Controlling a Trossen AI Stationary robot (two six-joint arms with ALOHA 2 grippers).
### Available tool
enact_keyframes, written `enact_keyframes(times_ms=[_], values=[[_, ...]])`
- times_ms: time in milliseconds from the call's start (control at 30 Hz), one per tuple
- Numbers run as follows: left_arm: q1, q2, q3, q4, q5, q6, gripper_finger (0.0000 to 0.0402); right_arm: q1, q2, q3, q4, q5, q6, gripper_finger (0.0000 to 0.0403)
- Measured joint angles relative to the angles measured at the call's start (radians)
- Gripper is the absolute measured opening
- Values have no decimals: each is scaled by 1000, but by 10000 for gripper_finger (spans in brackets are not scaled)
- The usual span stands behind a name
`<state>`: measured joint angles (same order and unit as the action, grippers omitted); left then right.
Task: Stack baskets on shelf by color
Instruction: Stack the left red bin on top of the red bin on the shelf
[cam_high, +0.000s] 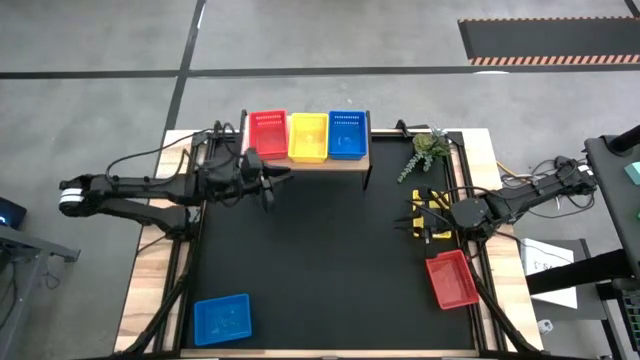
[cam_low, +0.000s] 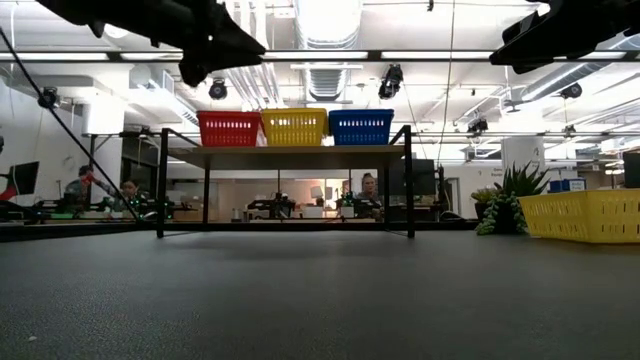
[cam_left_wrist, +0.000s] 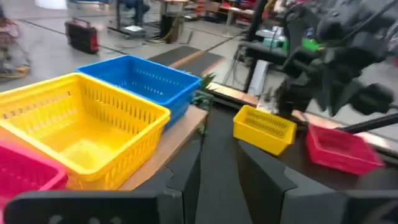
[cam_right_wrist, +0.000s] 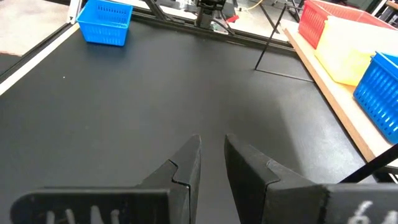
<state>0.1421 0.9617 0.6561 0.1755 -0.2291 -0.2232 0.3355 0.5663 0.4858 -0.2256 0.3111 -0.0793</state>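
The large black-surfaced table (cam_high: 320, 260) carries, at its far edge, the small shelf with a light wood plank top and thin black legs (cam_high: 355, 162). On it, single red (cam_high: 267, 134), yellow (cam_high: 308, 136) and blue (cam_high: 347, 134) perforated plastic baskets are set side by side, touching.

Three loose baskets are left on the table: a blue one (cam_high: 221, 319) near the front left corner, a red one (cam_high: 452, 279) at the right edge, and a yellow one (cam_high: 429, 215) just behind it, beside the small green plant (cam_high: 428, 148).

The left gripper (cam_high: 268, 182) is raised just in front of the shelf's red end, its fingers (cam_left_wrist: 186, 171) slightly apart and holding nothing. The right gripper (cam_high: 428, 217) is over the yellow basket, its fingers (cam_right_wrist: 186, 165) narrowly parted and empty.

The next pick is judged to be that yellow basket. One long wall should be pinched squarely, the basket lifted level, and it should be lowered straight into the yellow one on the shelf so the neighbours are not nudged.
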Motion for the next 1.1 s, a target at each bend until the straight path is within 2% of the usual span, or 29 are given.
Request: enact_keyframes(times_ms=[133, 267, 433, 500, 700, 900, 1100], values=[[1, 18, 23, 6, -162, -28, 88, 0, 0, 0, 0, 0, 0, 63], [-2, 55, 76, -47, -171, -54, 67, 0, 0, 0, 0, 0, -1, 63], [36, 103, 245, -360, -199, -23, 12, 0, 0, 0, 0, 4, -3, 63], [64, 135, 328, -504, -198, 11, 5, 0, 0, 0, 0, 4, -3, 63], [194, 239, 564, -852, -161, 128, 1, 0, 0, 0, 0, 4, -3, 63], [316, 365, 614, -904, -2, 225, 0, 0, 0, 0, -1, 4, 0, 63], [350, 411, 613, -905, 29, 292, 0, 0, 0, 0, -1, 4, -1, 63]])
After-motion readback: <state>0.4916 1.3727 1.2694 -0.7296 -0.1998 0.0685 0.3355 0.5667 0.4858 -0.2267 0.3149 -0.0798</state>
